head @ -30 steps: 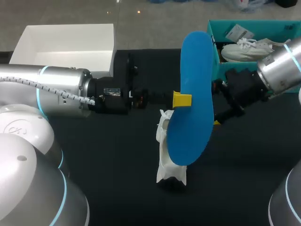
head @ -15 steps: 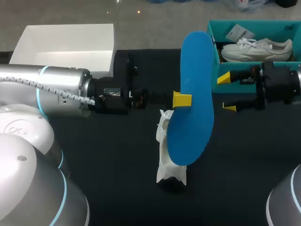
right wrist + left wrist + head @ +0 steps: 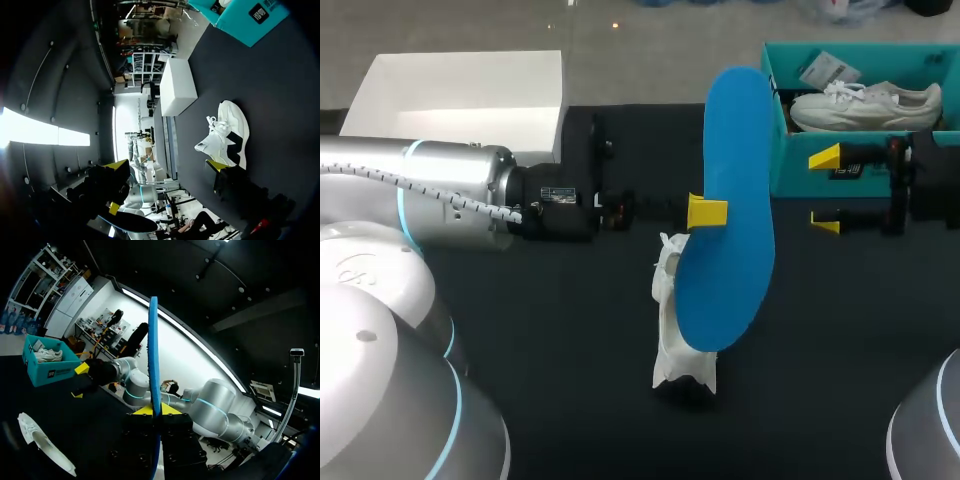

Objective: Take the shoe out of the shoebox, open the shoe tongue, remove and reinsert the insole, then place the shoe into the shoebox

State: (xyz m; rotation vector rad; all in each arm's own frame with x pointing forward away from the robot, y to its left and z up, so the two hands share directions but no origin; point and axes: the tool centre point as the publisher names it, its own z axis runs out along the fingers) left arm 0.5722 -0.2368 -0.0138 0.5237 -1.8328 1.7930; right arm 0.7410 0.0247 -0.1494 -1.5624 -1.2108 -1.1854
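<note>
My left gripper (image 3: 708, 212) is shut on a blue insole (image 3: 732, 200), holding it upright above the table; in the left wrist view the insole (image 3: 153, 350) shows edge-on between the yellow tips (image 3: 153, 410). Under it on the black tabletop lies a white shoe (image 3: 670, 340), seen with a black side patch (image 3: 226, 136) in the right wrist view. My right gripper (image 3: 825, 190) stands open and empty, level, in front of the teal shoebox (image 3: 788, 150), to the right of the insole and apart from it. A second white shoe (image 3: 865, 105) rests inside the box.
A white open box (image 3: 460, 95) sits at the table's back left, behind my left arm. The teal shoebox (image 3: 47, 371) stands at the back right corner. Black tabletop lies bare in front of the shoe.
My right gripper has drawn back to the right, away from the insole, and turned level in front of the teal box. The left arm, the insole and the shoe have kept still.
</note>
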